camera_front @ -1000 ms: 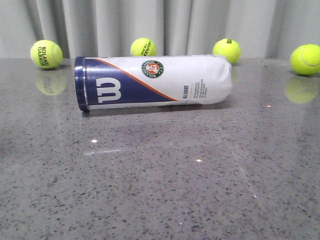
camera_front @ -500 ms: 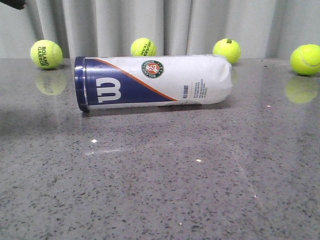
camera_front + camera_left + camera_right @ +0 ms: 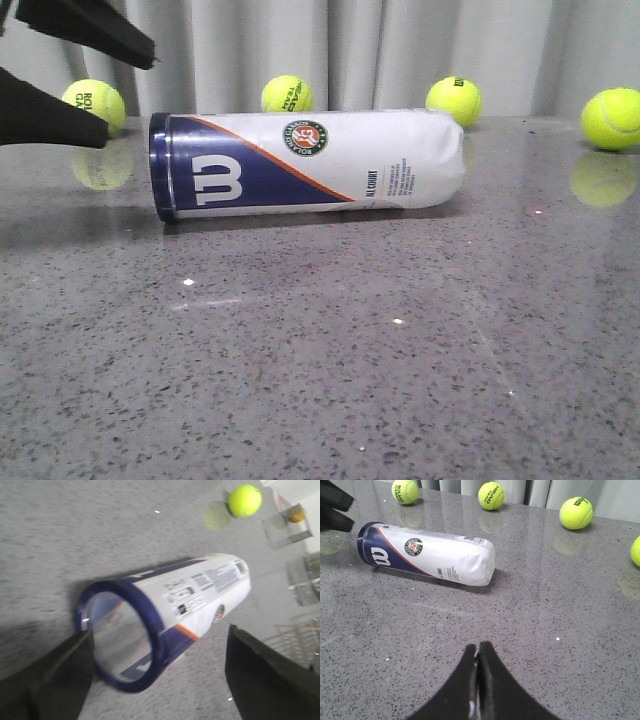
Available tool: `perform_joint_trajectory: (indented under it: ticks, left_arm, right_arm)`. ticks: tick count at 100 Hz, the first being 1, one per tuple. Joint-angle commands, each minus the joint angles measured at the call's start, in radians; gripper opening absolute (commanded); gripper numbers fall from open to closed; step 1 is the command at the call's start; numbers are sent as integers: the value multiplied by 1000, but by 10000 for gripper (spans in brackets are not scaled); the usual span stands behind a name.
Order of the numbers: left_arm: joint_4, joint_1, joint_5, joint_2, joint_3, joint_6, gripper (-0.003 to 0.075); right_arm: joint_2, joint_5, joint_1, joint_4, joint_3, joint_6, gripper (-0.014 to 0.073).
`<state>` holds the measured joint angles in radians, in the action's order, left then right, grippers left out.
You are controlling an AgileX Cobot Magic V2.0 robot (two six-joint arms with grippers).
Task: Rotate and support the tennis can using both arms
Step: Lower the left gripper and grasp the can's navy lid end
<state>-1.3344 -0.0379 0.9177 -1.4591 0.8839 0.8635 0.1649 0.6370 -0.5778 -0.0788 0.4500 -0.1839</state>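
The tennis can [image 3: 310,162] lies on its side on the grey table, navy rim to the left. It also shows in the right wrist view [image 3: 427,554] and in the left wrist view [image 3: 165,615], where I look into its open navy-rimmed end. My left gripper [image 3: 125,92] is open, its black fingers just left of the rim and above the table, not touching the can; it shows in the left wrist view [image 3: 160,642] and at the edge of the right wrist view [image 3: 347,512]. My right gripper [image 3: 478,646] is shut and empty, well in front of the can.
Yellow-green tennis balls sit along the back of the table: one at far left [image 3: 95,103] behind my left fingers, one at centre [image 3: 287,94], one right of centre [image 3: 453,101], one at far right [image 3: 610,119]. A grey curtain hangs behind.
My left gripper has come into the front view from the upper left and now sits open beside the can's navy rim. The can has not moved.
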Motion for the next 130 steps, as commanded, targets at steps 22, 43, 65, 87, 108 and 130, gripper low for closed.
perform_joint_trajectory:
  ticks: [22, 43, 65, 87, 108, 130]
  left_arm:
    - [-153, -129, 46, -102, 104, 50, 511]
    - [-196, -176, 44, -165, 132, 50, 511]
    - [-205, -182, 59, -187, 132, 78, 501]
    - [-209, -182, 68, -187, 132, 78, 300]
    - [-222, -182, 74, -187, 132, 78, 67]
    - [-249, -182, 89, -187, 132, 78, -20]
  right_arm:
    - [11, -81, 5, -18, 22, 0, -67]
    - [11, -81, 5, -18, 22, 0, -67]
    - [11, -81, 5, -18, 22, 0, -67]
    - [11, -81, 5, -18, 22, 0, -67]
    - [11, -81, 5, -18, 22, 0, -67]
    - [11, -81, 5, -18, 22, 0, -67]
